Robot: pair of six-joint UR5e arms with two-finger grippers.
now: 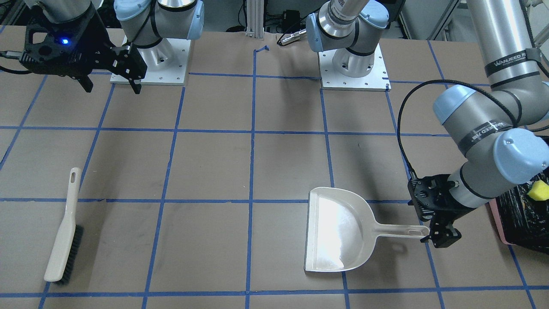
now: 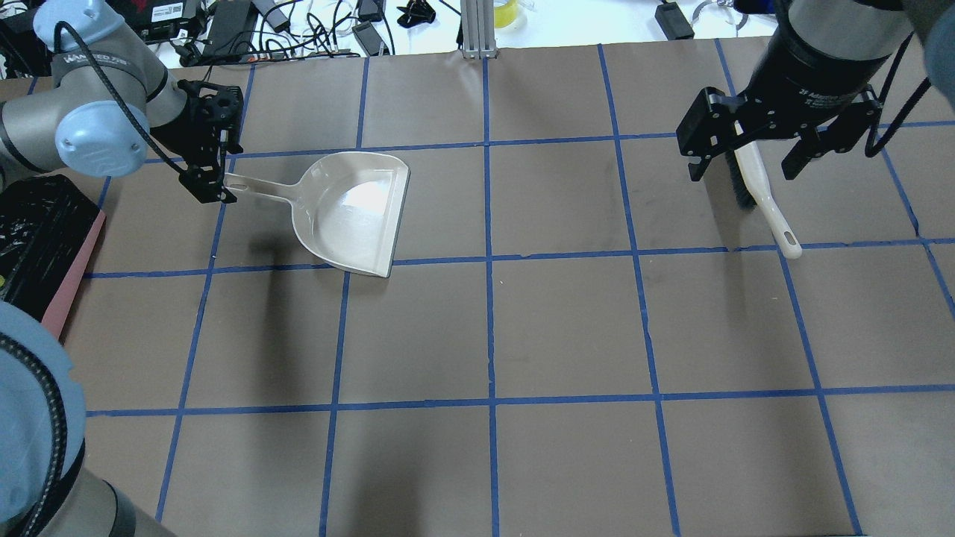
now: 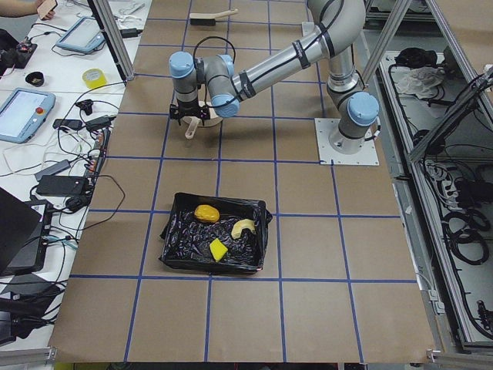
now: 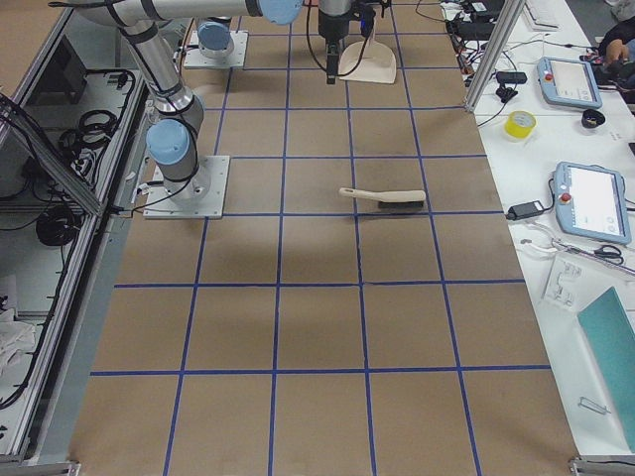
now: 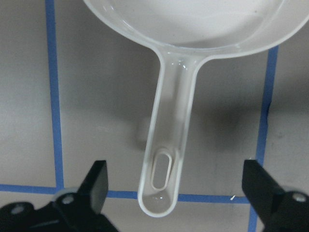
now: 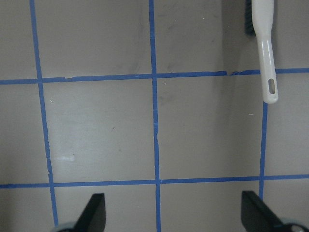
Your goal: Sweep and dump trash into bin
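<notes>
The bin (image 3: pixel 176 245), pink and lined with a black bag, stands at the table's left end. The trash lies inside it: an orange-yellow lumpy piece (image 3: pixel 206 213), a pale crescent slice (image 3: pixel 243 227) and a yellow sponge block (image 3: pixel 219 249). The sponge also shows in the front view (image 1: pixel 538 190). My left gripper (image 2: pixel 210 188) is open, its fingers on either side of the handle end of the empty beige dustpan (image 2: pixel 351 216), as the left wrist view (image 5: pixel 176 191) shows. My right gripper (image 2: pixel 744 165) is open and empty, high above the beige brush (image 2: pixel 762 195).
The dustpan (image 1: pixel 339 231) lies flat on the brown paper with its mouth away from the bin's pink edge (image 1: pixel 497 219). The brush (image 1: pixel 64 231) lies on the table on my right side. The arm bases (image 1: pixel 150 60) stand at the near edge.
</notes>
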